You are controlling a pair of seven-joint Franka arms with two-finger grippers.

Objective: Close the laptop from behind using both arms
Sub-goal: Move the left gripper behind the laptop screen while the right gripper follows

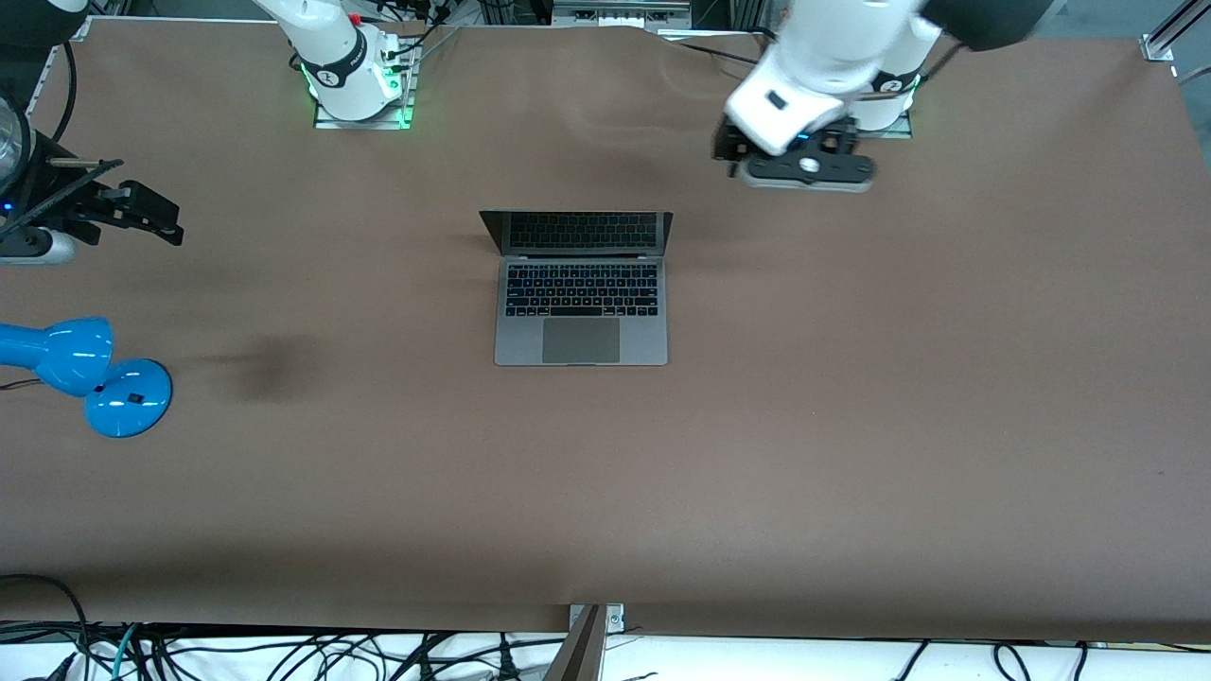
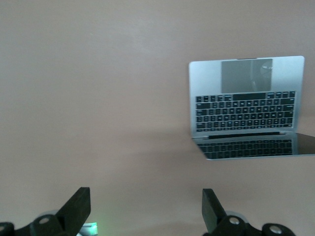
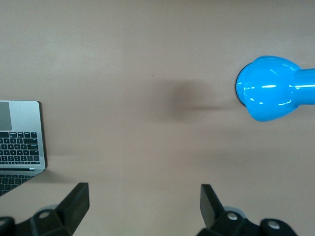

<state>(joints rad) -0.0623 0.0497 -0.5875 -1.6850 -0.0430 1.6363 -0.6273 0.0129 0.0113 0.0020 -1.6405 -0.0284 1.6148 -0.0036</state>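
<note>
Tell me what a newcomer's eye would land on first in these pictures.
First, the open laptop at the middle of the brown table, its dark screen raised. Then the bright blue desk lamp at the right arm's end, nearer the front camera than the laptop. Both arms hang clear of it, fingers apart: the left gripper near its base, the right gripper above the lamp's end.

One laptop (image 1: 581, 288), one blue desk lamp (image 1: 85, 374), two white arms, two claws: left claw (image 1: 804, 168), right claw (image 1: 142, 213).

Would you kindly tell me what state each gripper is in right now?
Left gripper: open, holding nothing, over bare table beside the laptop.
Right gripper: open, holding nothing, over bare table near the blue lamp.
</note>
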